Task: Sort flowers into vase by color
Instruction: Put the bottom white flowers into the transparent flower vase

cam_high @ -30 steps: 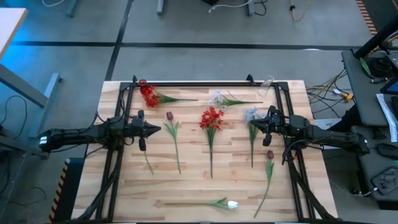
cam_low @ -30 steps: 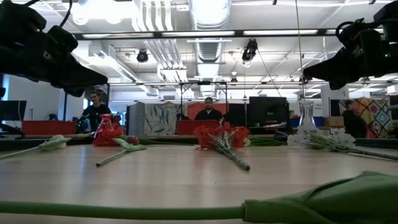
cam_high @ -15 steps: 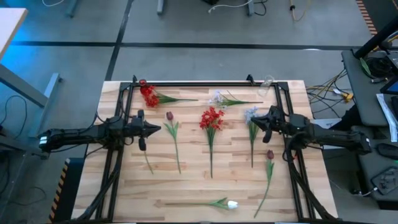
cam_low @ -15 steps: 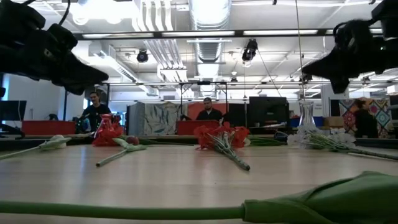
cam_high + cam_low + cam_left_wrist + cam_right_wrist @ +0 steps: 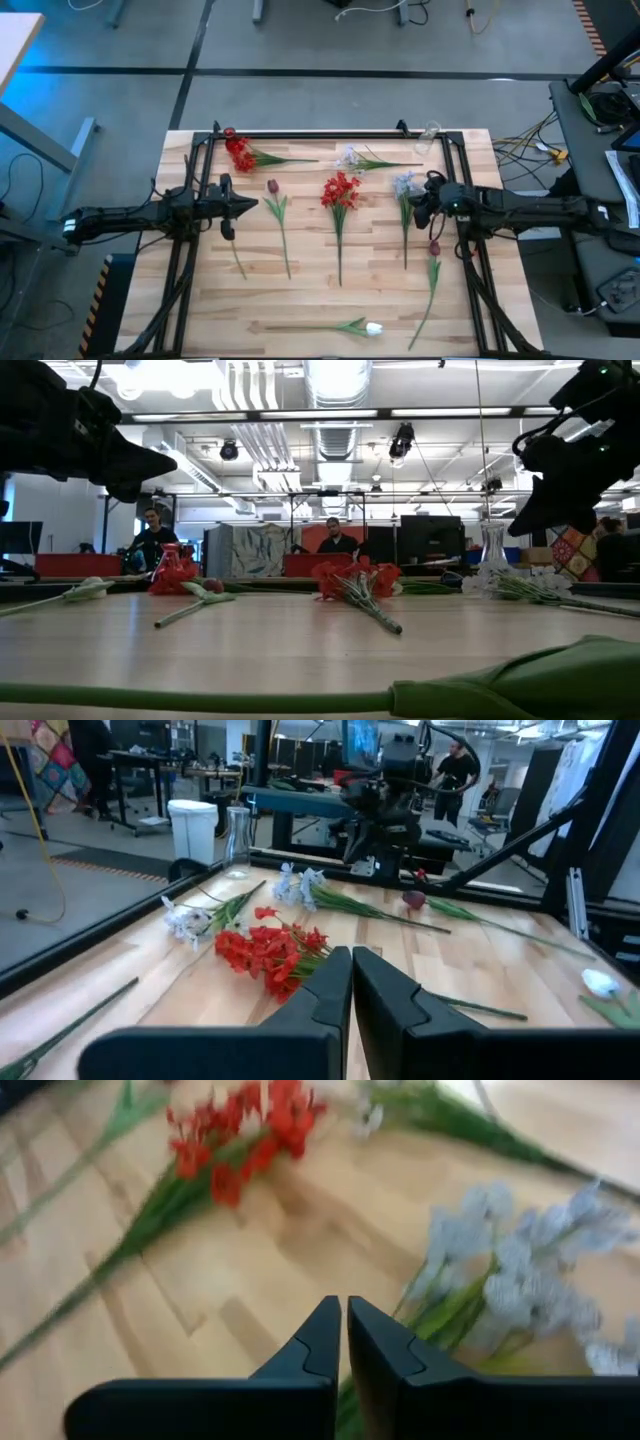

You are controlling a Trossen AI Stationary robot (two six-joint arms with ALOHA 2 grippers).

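**Light flowers, thin stems, one small vase**

On the left, the left hand (image 5: 250, 207) hovers over the desk (image 5: 300, 300), fingers pressed together and holding nothing. The flowers (image 5: 340, 192) lie spread over the desk: red clusters, maroon buds, pale blue sprays, a white tulip near the front edge. They look very light and bendy; I think the stem middle is the best place to grip, since the heads would crush. On the right, the right hand (image 5: 417, 205) hangs above a blue spray (image 5: 404, 184), almost closed and empty. The glass vase (image 5: 430, 133) is hard to make out from above.
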